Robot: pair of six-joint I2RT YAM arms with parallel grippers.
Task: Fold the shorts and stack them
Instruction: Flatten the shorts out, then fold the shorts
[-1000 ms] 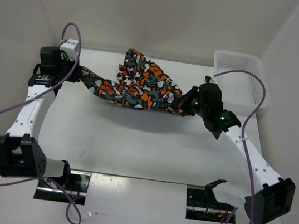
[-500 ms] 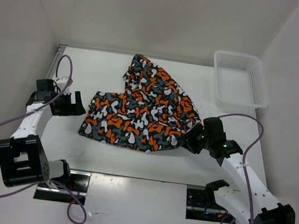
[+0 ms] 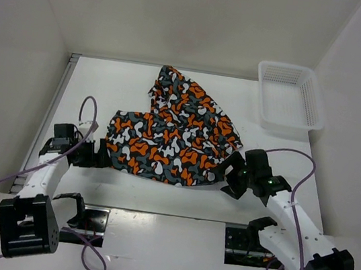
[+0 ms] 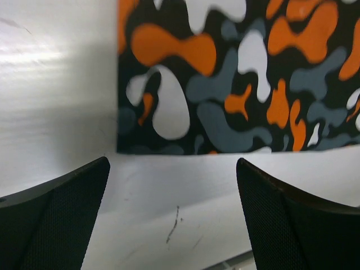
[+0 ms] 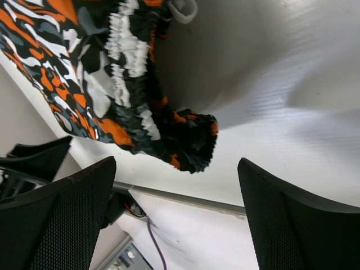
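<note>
Shorts [image 3: 170, 133] lie between left gripper [image 3: 101, 154] and right gripper [image 3: 227, 175], gripped by neither.

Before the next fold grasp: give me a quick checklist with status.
1. Left gripper open, nothing between its fingers: ok.
2. Right gripper open, free of cloth: ok.
3. Shorts resting on the table, unheld: ok.
4. Shorts lying flat: not ok; the waistband corner by the right gripper is bunched, and the far part looks rumpled.
5. Shorts' edge ahead of the left gripper straight: ok.
6. Basket apart from the shorts: ok.
</note>
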